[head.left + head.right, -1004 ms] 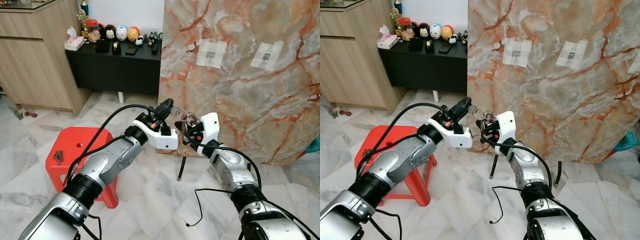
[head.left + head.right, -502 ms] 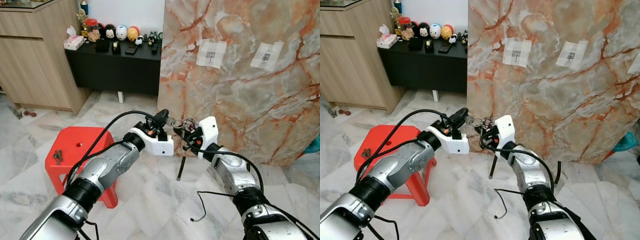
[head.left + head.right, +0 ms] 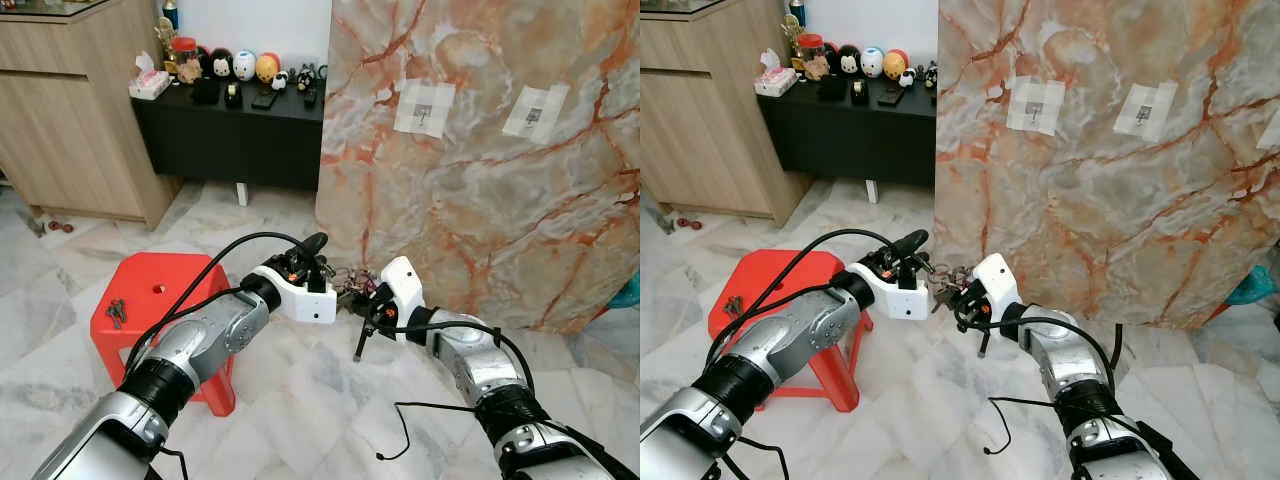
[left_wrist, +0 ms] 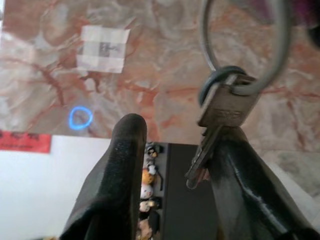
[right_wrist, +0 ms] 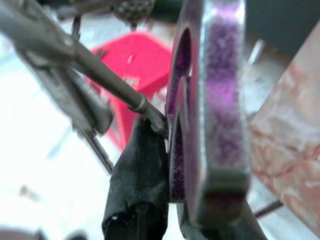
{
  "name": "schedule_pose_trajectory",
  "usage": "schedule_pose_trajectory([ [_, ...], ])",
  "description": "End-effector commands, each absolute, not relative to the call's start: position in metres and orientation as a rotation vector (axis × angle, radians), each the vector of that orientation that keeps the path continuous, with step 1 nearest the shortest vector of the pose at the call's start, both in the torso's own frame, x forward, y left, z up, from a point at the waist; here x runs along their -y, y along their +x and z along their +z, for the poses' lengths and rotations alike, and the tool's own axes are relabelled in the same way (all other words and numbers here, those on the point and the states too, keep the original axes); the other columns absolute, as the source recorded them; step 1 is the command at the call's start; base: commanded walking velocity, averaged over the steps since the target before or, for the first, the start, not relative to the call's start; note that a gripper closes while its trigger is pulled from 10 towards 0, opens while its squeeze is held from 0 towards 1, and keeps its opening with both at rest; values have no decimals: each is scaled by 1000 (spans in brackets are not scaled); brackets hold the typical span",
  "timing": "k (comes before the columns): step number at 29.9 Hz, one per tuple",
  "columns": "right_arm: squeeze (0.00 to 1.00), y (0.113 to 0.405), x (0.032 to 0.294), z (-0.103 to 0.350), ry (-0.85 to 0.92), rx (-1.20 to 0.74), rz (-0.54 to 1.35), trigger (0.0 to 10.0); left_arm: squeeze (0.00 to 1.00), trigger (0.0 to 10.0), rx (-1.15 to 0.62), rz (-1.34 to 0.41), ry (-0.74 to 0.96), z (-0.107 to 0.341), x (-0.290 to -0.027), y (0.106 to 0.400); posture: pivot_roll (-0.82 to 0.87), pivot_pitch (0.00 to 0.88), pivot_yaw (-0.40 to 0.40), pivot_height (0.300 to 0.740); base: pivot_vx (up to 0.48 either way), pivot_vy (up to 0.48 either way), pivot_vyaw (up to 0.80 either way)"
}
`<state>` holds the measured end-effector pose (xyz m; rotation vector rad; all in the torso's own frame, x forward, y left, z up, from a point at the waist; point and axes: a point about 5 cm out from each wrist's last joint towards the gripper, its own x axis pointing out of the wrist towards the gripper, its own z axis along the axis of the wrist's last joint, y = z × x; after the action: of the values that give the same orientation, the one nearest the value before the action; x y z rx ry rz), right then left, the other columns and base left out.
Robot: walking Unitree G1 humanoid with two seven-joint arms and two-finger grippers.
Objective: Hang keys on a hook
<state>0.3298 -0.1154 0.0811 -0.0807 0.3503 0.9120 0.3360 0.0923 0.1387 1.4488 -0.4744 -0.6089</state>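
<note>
Marble slab [image 3: 480,160] behind; keys [image 3: 352,284] between left gripper [image 3: 318,262], right gripper [image 3: 372,296].

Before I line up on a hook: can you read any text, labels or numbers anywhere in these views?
No text can be read.
Key beside the left claw: stamped marking, too blurred to read.
Two taped paper patches on the marble slab: dark mark on each, too small to read.
Tissue box on the black cabinet: print too small to read.
</note>
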Motion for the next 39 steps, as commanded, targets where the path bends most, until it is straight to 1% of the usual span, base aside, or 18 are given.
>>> schedule_pose_trajectory([
  [1, 0, 328, 125, 81, -110, -383, 920, 0, 1000, 10000, 402, -640, 1469, 128, -104, 335, 83, 0, -128, 740, 0, 0, 0],
  [6, 0, 322, 139, 79, -173, -430, 954, 0, 1000, 10000, 390, -658, 1506, 125, -111, 333, 82, 0, -130, 740, 0, 0, 0],
  [7, 0, 321, 142, 80, -176, -434, 959, 0, 0, 10000, 385, -654, 1515, 124, -113, 334, 81, 0, -129, 740, 0, 0, 0],
  [11, 0, 319, 151, 82, -197, -457, 976, 0, 0, 10000, 369, -641, 1529, 125, -119, 335, 81, 0, -129, 740, 0, 0, 0],
  [13, 0, 317, 159, 79, -255, -488, 987, 0, 0, 10000, 364, -640, 1540, 125, -121, 335, 80, 0, -130, 740, 0, 0, 0],
  [17, 0, 318, 172, 78, -309, -531, 949, 0, 0, 10000, 372, -672, 1559, 127, -125, 334, 81, 0, -131, 740, 0, 0, 0],
  [18, 0, 319, 175, 78, -323, -538, 940, 0, 1000, 10000, 368, -732, 1526, 125, -124, 329, 82, 0, -131, 740, 0, 0, 0],
  [19, 0, 319, 175, 78, -323, -538, 940, 0, 1000, 10000, 368, -732, 1526, 125, -124, 329, 82, 0, -131, 740, 0, 0, 0],
  [22, 0, 320, 177, 79, -327, -545, 931, 0, 1000, 10000, 377, -833, 1525, 120, -120, 321, 85, 0, -132, 740, 0, 0, 0],
  [24, 0, 321, 178, 78, -328, -550, 927, 0, 1000, 10000, 365, -951, 1519, 113, -118, 310, 85, 0, -131, 740, 0, 0, 0],
  [29, 0, 321, 179, 76, -289, -565, 909, 0, 1000, 10000, 282, -995, 1494, 106, -125, 306, 84, 0, -132, 740, 0, 0, 0],
  [30, 0, 319, 179, 73, -248, -580, 918, 0, 0, 10000, 249, -961, 1457, 104, -129, 308, 85, 0, -134, 740, 0, 0, 0],
  [32, 0, 315, 181, 68, -254, -608, 934, 0, 0, 10000, 218, -926, 1423, 103, -132, 310, 84, 0, -134, 740, 0, 0, 0],
  [34, 0, 310, 187, 62, -326, -645, 945, 0, 0, 10000, 212, -908, 1406, 103, -134, 310, 84, 0, -134, 740, 0, 0, 0],
  [36, 0, 305, 198, 53, -428, -715, 930, 0, 0, 10000, 191, -879, 1353, 102, -135, 310, 73, 0, -136, 740, 0, 0, 0],
  [37, 0, 299, 211, 43, -489, -787, 890, 0, 0, 10000, 173, -858, 1314, 100, -135, 309, 74, 0, -139, 740, 0, 0, 0],
  [38, 0, 299, 211, 43, -489, -787, 890, 0, 0, 10000, 173, -858, 1314, 100, -135, 309, 74, 0, -139, 740, 0, 0, 0],
  [39, 0, 292, 223, 32, -522, -860, 843, 0, 0, 10000, 148, -852, 1286, 97, -135, 307, 72, 0, -139, 740, 0, 0, 0],
])
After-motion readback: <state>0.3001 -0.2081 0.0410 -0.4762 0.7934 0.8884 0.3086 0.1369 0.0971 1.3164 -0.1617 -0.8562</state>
